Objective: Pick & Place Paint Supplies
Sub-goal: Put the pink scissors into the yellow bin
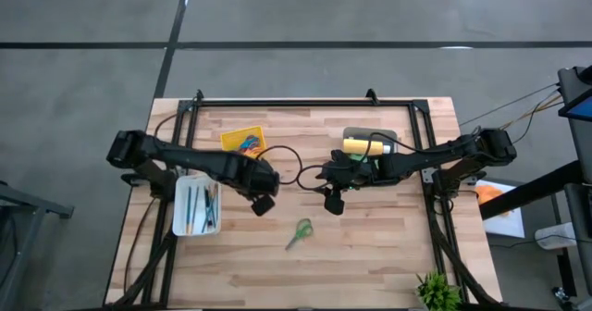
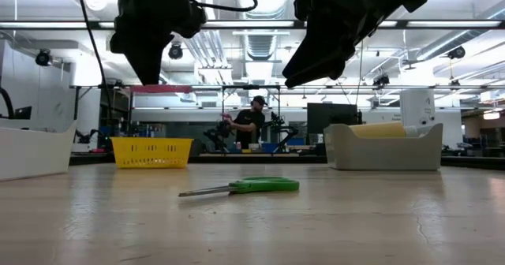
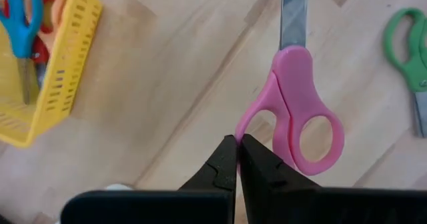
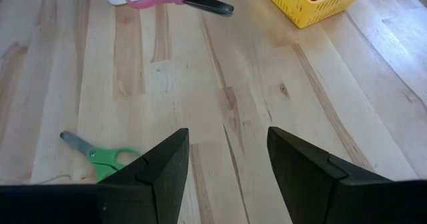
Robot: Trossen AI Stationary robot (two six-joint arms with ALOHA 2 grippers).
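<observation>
Between the pads of my left gripper (image 3: 238,149): jaws pressed together, apparently pinching the thin rim of the pink scissors (image 3: 293,104), handle loop next to the fingertips, blade pointing straight ahead and away from me. I am holding them up off the wood.

My right gripper (image 4: 227,164): jaws spread, nothing between them, hovering over bare table. The green scissors (image 4: 110,159) are lying flat, just beside one finger.

Outward from there, the paint supplies. The brushes and pens (image 1: 199,207) are lying in the white tray (image 1: 180,220), behind my left jaws, back toward that arm's base, their long axes crossing the arm's line. The yellow paint bottle (image 1: 363,145) is lying on its side in the grey bin (image 1: 393,135), behind and to one side of my right jaws, long axis roughly along that forearm.

Judgement: right is the free arm and nearer the bottle; I am expecting to draw back and turn to close across its short width.
</observation>
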